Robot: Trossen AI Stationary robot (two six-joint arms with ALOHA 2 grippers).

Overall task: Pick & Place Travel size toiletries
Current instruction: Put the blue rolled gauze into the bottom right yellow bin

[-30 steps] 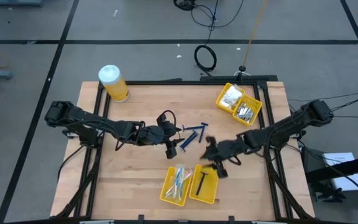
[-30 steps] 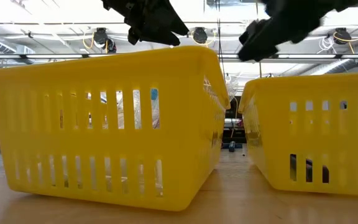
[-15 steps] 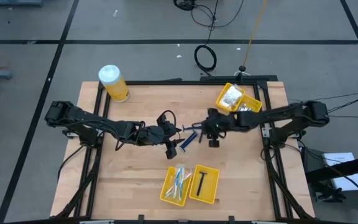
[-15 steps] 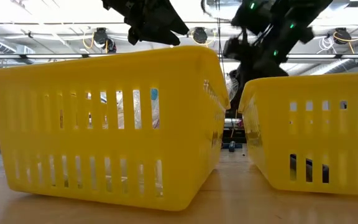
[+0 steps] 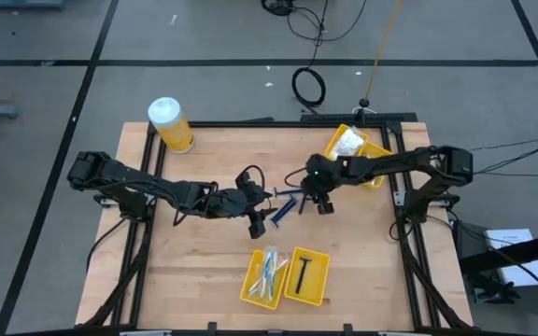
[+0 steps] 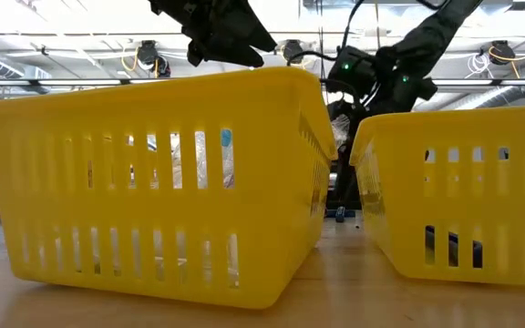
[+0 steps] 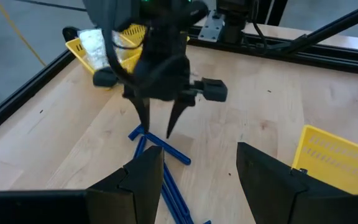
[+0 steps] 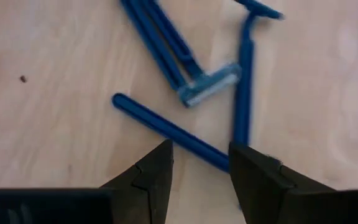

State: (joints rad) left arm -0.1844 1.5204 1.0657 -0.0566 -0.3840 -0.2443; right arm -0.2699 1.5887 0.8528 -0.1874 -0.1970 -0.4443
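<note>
Several dark blue razors (image 5: pixel 292 202) lie flat on the wooden table's middle, their handles crossing (image 8: pixel 185 81). My right gripper (image 5: pixel 321 202) hangs open just above them, pointing steeply down. One razor handle (image 8: pixel 166 127) runs under the gap between its fingers (image 8: pixel 201 165). In the left wrist view its tips (image 7: pixel 157 124) stand just above the razors (image 7: pixel 160 148). My left gripper (image 5: pixel 258 220) waits open and empty left of the razors, held above the table (image 7: pixel 197 171).
Two yellow bins sit side by side near the front edge, with light sticks (image 5: pixel 267 269) in one and a dark razor (image 5: pixel 304 271) in the other. Two more yellow bins stand far right, under my right arm. A yellow jar (image 5: pixel 171 124) stands far left.
My right gripper has swung from above the near bins toward the table's far edge, to the razors in the middle. It has come down and tipped further downward.
</note>
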